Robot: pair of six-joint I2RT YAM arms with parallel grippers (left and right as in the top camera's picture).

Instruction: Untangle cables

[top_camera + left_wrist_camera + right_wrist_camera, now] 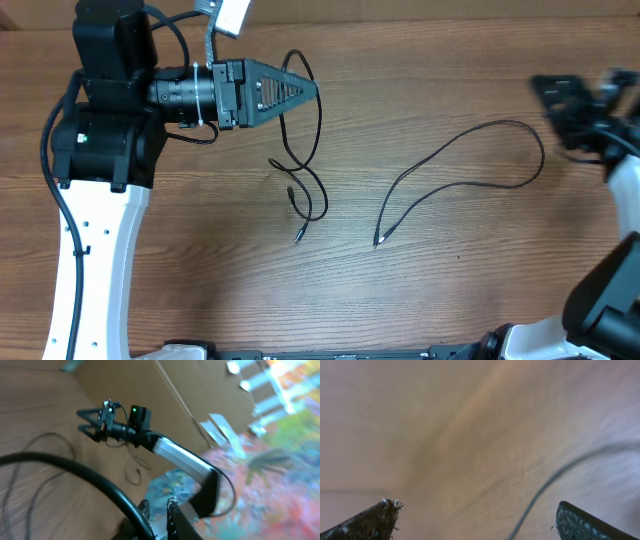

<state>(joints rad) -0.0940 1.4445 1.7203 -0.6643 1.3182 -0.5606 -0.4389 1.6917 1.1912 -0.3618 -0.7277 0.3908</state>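
Observation:
One thin black cable lies on the wooden table; another hangs from my left gripper. The left cable (318, 120) loops over the tip of my left gripper (312, 89) and trails down to a plug at the middle. In the left wrist view it runs thick and close (80, 475) into the nearly closed fingers (158, 502), which seem shut on it. The right cable (470, 140) curves from the centre toward the right. My right gripper (552, 112) is open beside that cable's far bend. In the right wrist view the cable (545, 487) runs between the wide-open fingers (475, 506), which touch nothing.
A cardboard wall (420, 10) lines the back of the table. A white-faced camera is mounted on the left arm's wrist. The right arm (165, 452) shows across the table in the left wrist view.

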